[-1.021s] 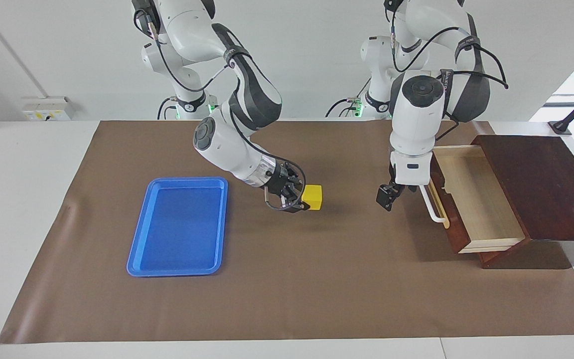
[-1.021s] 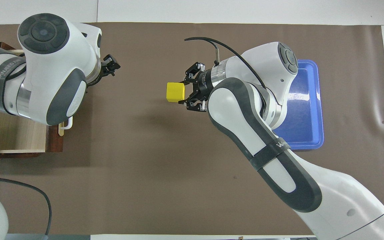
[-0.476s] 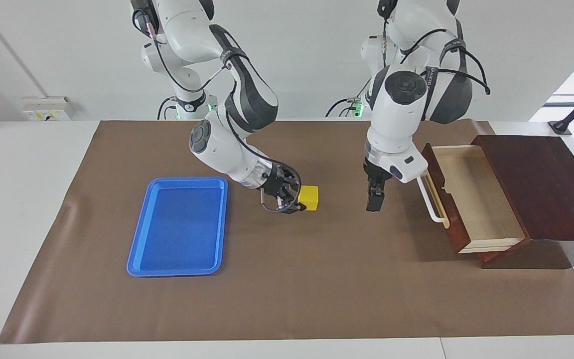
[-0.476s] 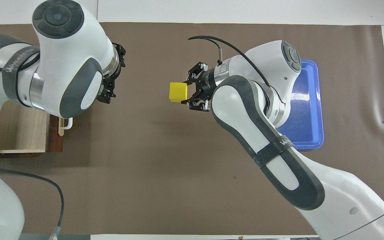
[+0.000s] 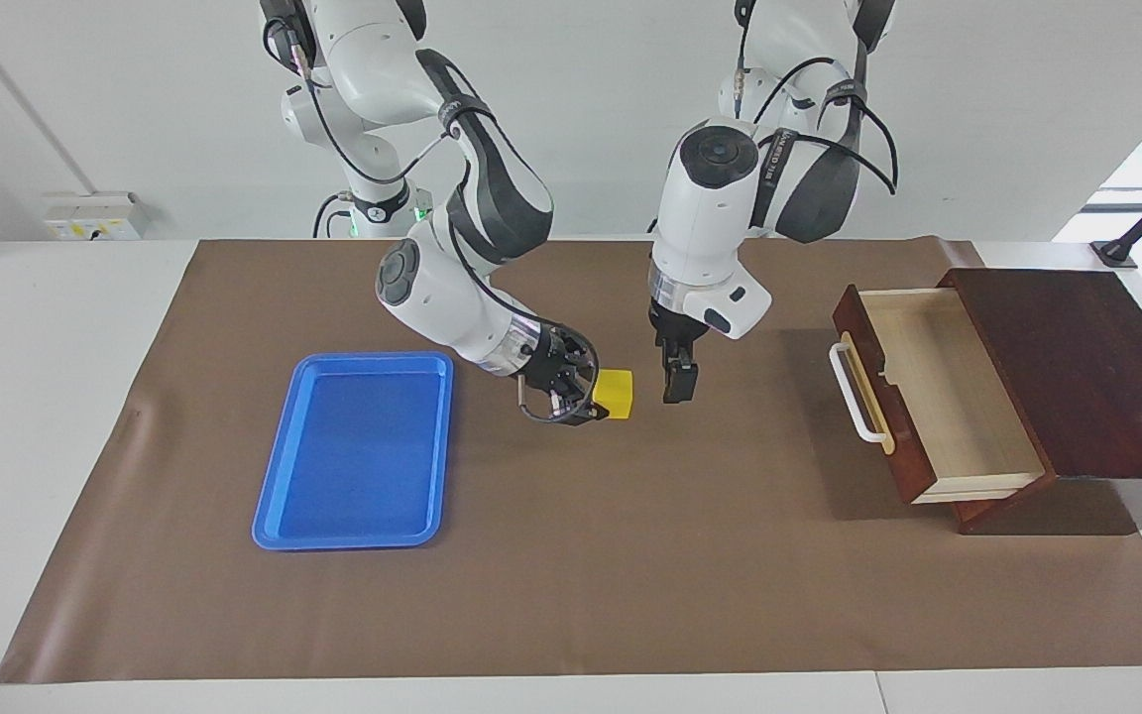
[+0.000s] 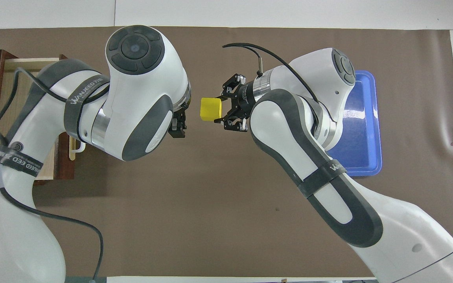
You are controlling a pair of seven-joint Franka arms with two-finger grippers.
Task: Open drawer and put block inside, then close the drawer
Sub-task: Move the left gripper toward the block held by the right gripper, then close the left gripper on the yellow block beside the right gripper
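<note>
Big brown paper mat (image 5: pixel 571 575) spread on white table (image 5: pixel 46 416). Dark wooden box cabinet (image 5: pixel 1086 367) at left arm's end, with reddish-brown wooden drawer (image 5: pixel 938 392) pulled open, pale inside, white bar handle (image 5: pixel 854 392). Flat blue plastic tray (image 5: pixel 358 451) at right arm's end. "WANJEED" readable on arm straps. Right gripper (image 5: pixel 591 397) squeezed onto small bright yellow cube block (image 5: pixel 615 393), up over mat's middle. Left gripper (image 5: pixel 680 382) hanging just beside block, jaws wide apart, holding nothing.
</note>
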